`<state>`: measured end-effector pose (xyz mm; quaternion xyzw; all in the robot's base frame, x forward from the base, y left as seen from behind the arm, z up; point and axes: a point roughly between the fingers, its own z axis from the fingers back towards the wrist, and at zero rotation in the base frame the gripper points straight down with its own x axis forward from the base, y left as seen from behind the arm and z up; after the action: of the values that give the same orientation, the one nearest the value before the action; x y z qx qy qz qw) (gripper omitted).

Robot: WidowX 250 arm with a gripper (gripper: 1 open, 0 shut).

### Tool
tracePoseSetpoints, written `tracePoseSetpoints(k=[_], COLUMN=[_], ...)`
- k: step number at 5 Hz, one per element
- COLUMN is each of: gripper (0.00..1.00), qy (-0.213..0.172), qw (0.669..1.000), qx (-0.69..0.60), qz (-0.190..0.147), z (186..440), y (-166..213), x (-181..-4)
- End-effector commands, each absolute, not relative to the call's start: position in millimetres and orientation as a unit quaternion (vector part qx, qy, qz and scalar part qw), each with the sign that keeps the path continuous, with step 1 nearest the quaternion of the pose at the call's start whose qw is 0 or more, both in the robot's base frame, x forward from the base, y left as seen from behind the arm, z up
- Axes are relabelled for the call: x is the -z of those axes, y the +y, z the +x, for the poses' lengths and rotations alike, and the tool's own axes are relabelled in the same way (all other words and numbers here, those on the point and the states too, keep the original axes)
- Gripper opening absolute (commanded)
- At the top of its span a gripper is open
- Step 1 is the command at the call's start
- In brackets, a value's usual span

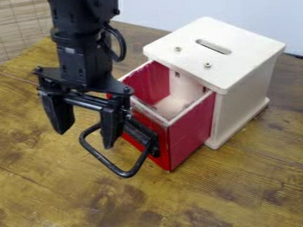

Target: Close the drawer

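The black metal gripper [83,140] is open, left of the centre.
The red box-shaped drawer [190,136] with black loop handle [116,164] stands out from the white wooden cabinet [236,75].

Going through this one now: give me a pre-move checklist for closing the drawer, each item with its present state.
1. Drawer pulled out of the white cabinet, so there is something to close: ok.
2. Black loop handle attached to the drawer front: ok.
3. Jaws free of any held object: ok, nothing shows between them.
4. Jaws clear of the handle: cannot tell, they overlap it in this single view.
5. Arm lined up to push the front panel straight in: cannot tell, depth is unclear.
6. Drawer fully shut: not ok, its pale inside still shows.
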<state>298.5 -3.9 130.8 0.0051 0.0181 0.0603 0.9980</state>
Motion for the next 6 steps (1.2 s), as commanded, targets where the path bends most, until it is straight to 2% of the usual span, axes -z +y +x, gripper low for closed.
tracePoseSetpoints(k=[1, 3, 4, 6], gripper=[1.0, 1.0, 1.0, 1.0], qy=[-0.014, -0.031, -0.052, -0.071], qw=[0.996, 0.996, 0.995, 0.994], qx=[-0.088, -0.083, -0.089, -0.08], qz=[0.005, -0.002, -0.003, 0.012], z=[309, 317, 318, 319], y=[-3, 4, -1, -8], x=[-143.7, -117.6, -81.9, -32.5])
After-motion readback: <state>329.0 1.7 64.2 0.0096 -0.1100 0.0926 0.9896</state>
